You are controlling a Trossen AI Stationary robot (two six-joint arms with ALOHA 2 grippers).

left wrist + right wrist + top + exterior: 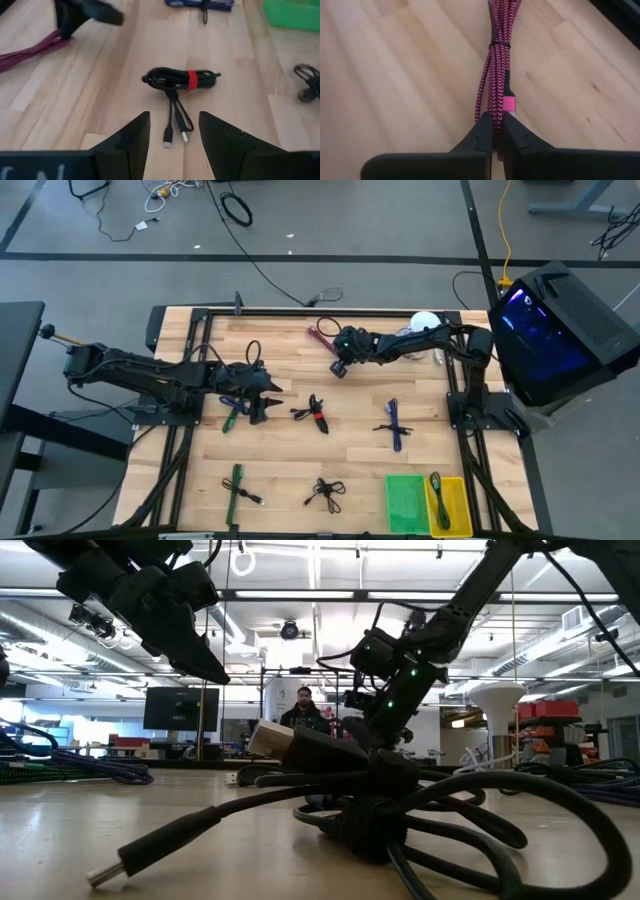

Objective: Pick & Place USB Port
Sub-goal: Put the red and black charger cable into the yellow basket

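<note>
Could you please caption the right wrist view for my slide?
Right gripper shut on the pink braided cable lying on the wooden table.

Several bundled cables lie on the worktop [280,470] around the red-banded black cable [316,416]; another sits in one of two bins [405,502].
</note>
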